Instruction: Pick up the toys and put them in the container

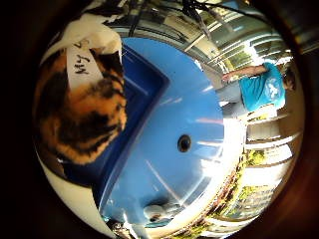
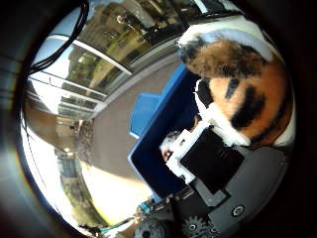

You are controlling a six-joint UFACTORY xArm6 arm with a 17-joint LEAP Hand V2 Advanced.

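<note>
A plush toy (image 1: 82, 117) with orange, black and white fur fills much of both palm views, so it is close against my palm. A white label (image 1: 82, 62) hangs on it. My hand (image 2: 208, 161) shows as white and black finger parts curled against the toy's underside, holding it. The toy hangs above the dark blue container (image 1: 144, 94), whose open inside (image 2: 161, 148) lies right beneath it. What else lies in the container is hidden by the toy and my fingers.
The container sits on a light blue round table (image 1: 184, 114) with a small dark hole (image 1: 184, 143) in its middle. A small white object (image 1: 154, 211) lies near the table's rim. A light blue flat piece (image 2: 143, 111) lies beside the container. Paved ground and railings surround the table.
</note>
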